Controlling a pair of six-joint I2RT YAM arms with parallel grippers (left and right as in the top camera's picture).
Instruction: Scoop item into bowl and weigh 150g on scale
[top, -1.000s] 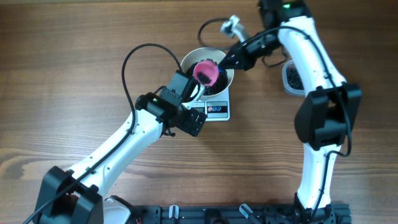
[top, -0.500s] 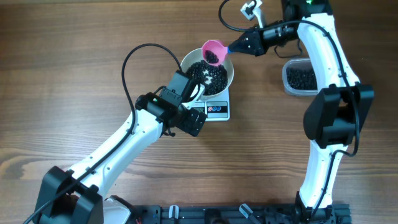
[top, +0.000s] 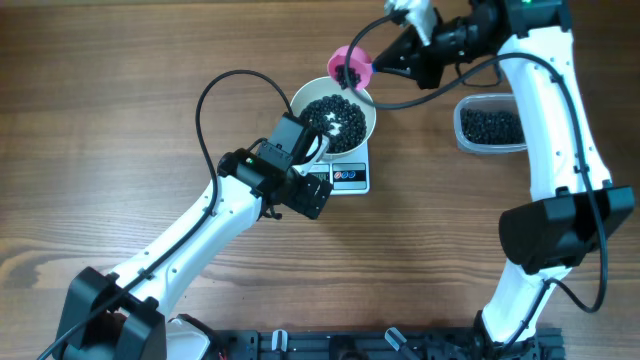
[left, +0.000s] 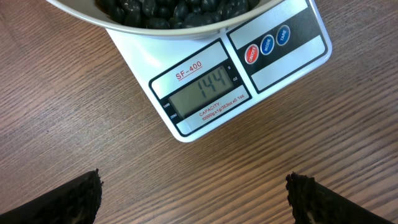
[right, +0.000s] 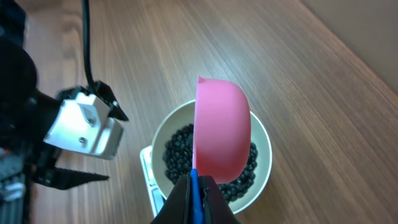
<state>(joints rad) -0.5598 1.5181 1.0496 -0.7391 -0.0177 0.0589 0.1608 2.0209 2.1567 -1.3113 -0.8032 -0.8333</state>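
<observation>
The white bowl (top: 373, 125) stands on the scale (top: 350, 178) and holds a heap of black beads (top: 335, 118). My right gripper (top: 388, 60) is shut on the blue handle of a pink scoop (top: 352, 68). The scoop hangs tilted over the bowl's far rim with a few beads in it. In the right wrist view the scoop (right: 221, 130) is on edge above the beads (right: 177, 152), gripper (right: 194, 186) pinching the handle. My left gripper (top: 310, 150) hovers open over the table at the scale's front. Its view shows the scale (left: 205, 93) reading 144, gripper (left: 196, 199) empty.
A clear tub (top: 490, 127) with more black beads sits to the right of the scale, under my right arm. A black cable loops over the table left of the bowl (top: 205, 110). The rest is bare wooden tabletop.
My right gripper has carried the pink scoop from over the middle of the bowl back to its far rim and higher. The left arm has not moved.
</observation>
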